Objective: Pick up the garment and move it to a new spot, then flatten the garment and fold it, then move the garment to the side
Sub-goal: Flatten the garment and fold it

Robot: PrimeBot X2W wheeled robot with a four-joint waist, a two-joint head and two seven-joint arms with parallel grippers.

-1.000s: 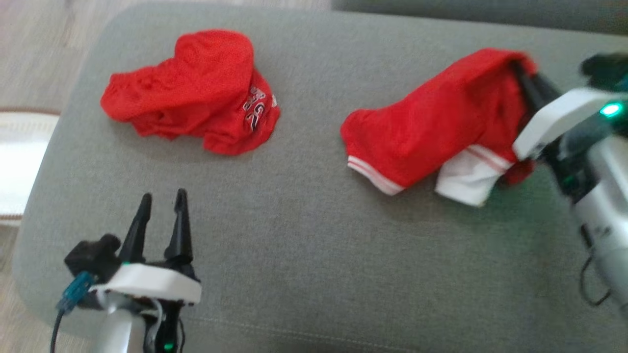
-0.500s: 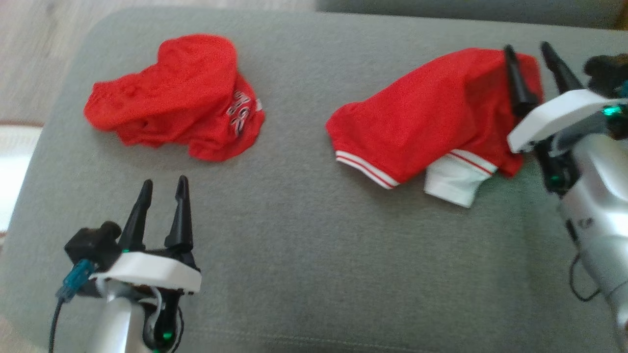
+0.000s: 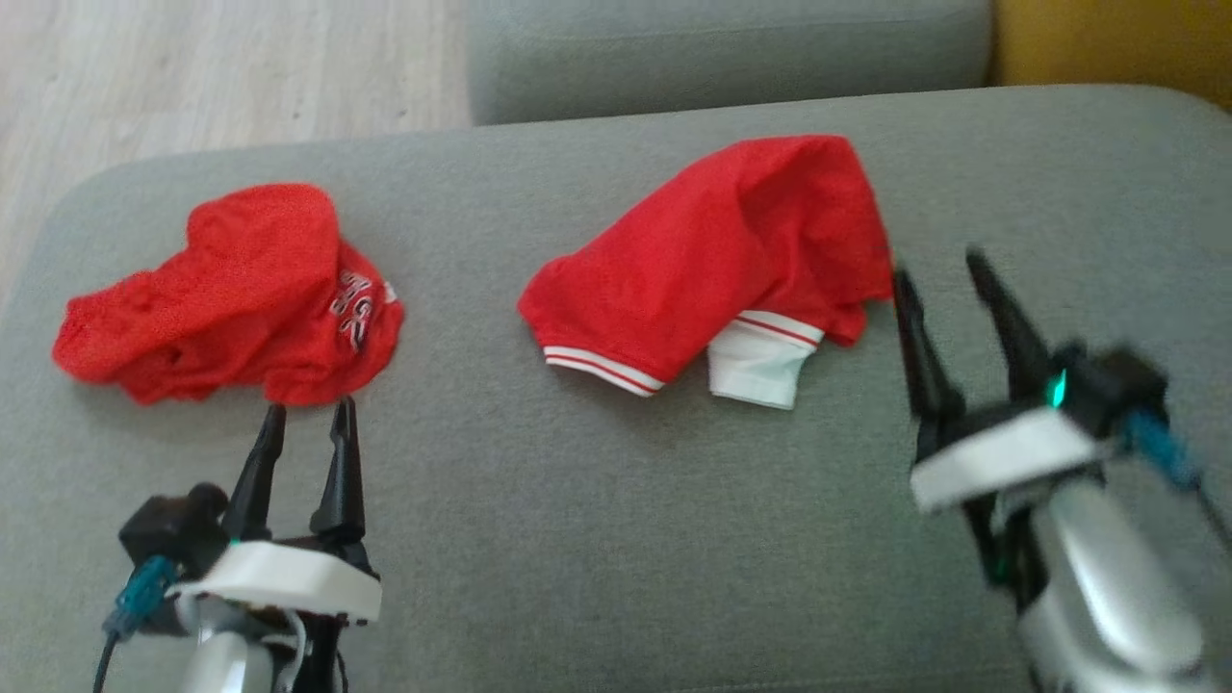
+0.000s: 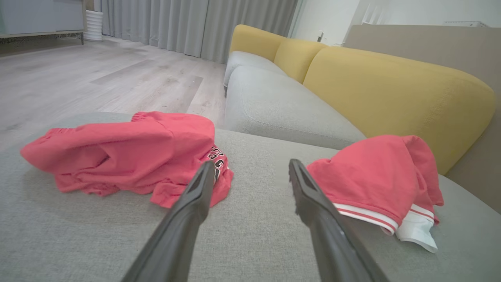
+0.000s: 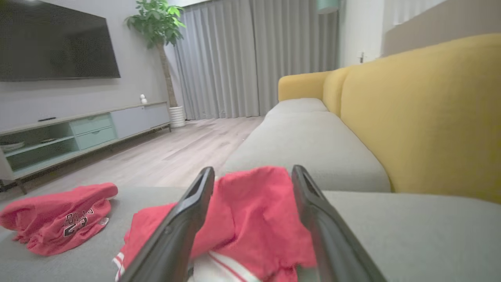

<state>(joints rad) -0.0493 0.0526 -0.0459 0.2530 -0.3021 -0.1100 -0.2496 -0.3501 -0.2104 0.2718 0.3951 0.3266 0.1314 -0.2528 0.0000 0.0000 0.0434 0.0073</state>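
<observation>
Two red garments lie apart on one grey cushion point(image 3: 597, 539): lettered garment point(image 3: 231, 294) left, white-trimmed garment point(image 3: 712, 260) right. The left gripper point(image 3: 308, 409), spread and empty, is near the former; the right gripper point(image 3: 938, 269), likewise spread and empty, is beside the latter.

I work in home living room: grey-and-yellow sofa point(image 5: 411, 117), wall TV point(image 5: 54, 43), low media cabinet point(image 5: 98, 129), potted plant point(image 5: 156, 19), long curtains point(image 5: 242, 58), wood floor point(image 5: 176, 152).

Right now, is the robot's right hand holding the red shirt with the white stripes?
No, the right gripper stands open beside the red garment with white trim, with only grey sofa cushion between its jaws.
</observation>
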